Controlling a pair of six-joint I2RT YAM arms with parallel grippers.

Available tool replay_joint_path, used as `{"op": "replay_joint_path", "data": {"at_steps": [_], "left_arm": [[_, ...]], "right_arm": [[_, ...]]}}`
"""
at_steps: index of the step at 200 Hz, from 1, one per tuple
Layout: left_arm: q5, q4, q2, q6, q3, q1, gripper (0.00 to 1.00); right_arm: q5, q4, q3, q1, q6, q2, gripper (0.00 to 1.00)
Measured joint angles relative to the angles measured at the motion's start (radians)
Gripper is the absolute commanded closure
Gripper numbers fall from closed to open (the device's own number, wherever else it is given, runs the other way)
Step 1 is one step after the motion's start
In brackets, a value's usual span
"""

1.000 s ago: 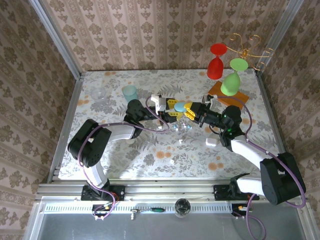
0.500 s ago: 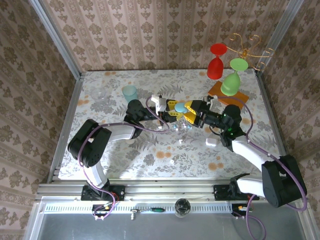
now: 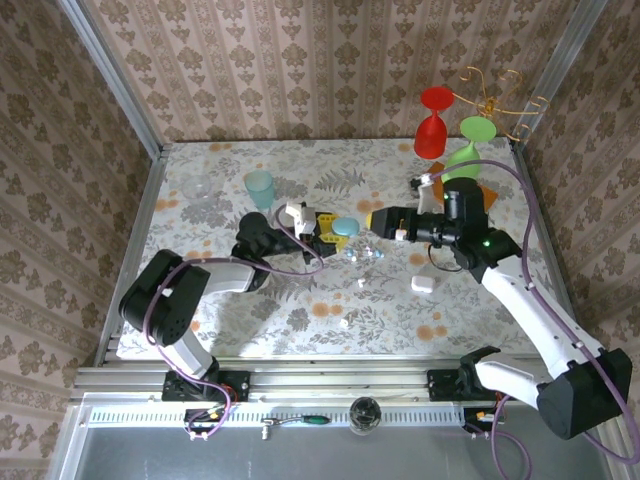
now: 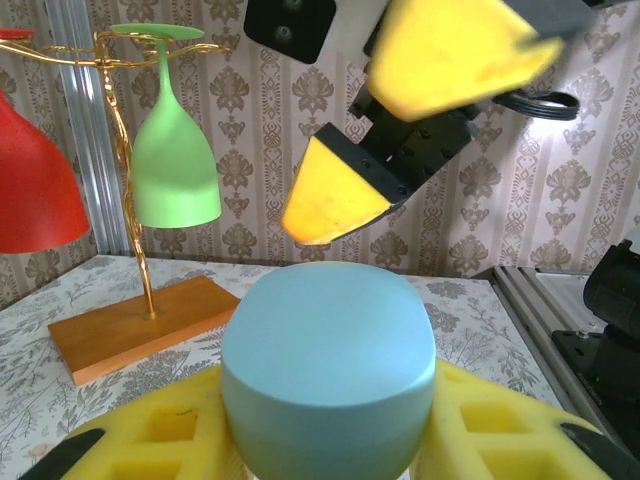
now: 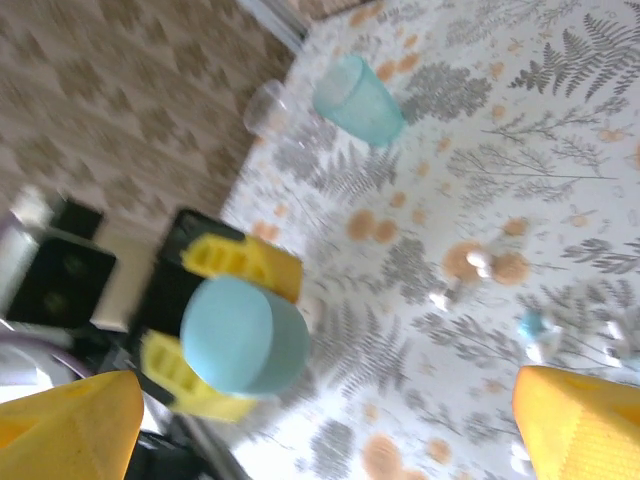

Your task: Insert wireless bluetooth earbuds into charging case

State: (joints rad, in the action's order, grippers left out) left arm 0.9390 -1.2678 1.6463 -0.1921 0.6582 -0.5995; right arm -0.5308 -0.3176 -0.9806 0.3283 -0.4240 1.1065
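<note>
**While the left gripper pinches the light-blue charging case, the right gripper faces it w/ fingers spread**

Where the two arms meet over the table's middle, the case sits clamped btwn the left gripper's yellow pads, one pad per side. It is held off the floral table.

In the left wrist view the case fills the lower ctr. The right gripper's two yellow fingertips hang just beyond & above it, wide apart w/ nothing btwn them. The right wrist view agrees: its own yellow tips sit at the bottom corners, far apart, and the blue case is ahead of them, touching neither.

Two tiny white earbuds lie loose on the table, apart from the case and nearer the arm bases than the grippers. One is just below a scatter of other white & light-blue earbuds; the other is further toward the near edge.

A white case rests on the table to their right, beside the right arm.

At the far left stand a teal cup & a clear cup. At the far right a gold rack on a wooden base carries a red glass & a green glass, both hung bowl-down.
</note>
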Motion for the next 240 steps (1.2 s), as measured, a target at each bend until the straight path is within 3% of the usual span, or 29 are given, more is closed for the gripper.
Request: {"op": "replay_joint_path", "data": {"at_steps": [40, 91, 159, 240], "left_arm": [[0.002, -0.001, -0.021, 0.000, -0.031, 0.013, 0.70], [0.017, -0.001, -0.021, -0.008, -0.031, 0.024, 0.70], [0.034, -0.002, -0.021, -0.014, -0.029, 0.024, 0.71], [0.041, -0.002, -0.018, -0.014, -0.028, 0.023, 0.71]], "right_arm": [[0.127, -0.079, -0.024, 0.137, 0.250, 0.010, 0.04], [0.187, -0.082, -0.062, 0.189, 0.393, 0.085, 0.03], [0.266, -0.072, -0.079, 0.193, 0.421, 0.130, 0.06], [0.271, -0.004, -0.078, 0.184, 0.368, 0.091, 0.07]]}}
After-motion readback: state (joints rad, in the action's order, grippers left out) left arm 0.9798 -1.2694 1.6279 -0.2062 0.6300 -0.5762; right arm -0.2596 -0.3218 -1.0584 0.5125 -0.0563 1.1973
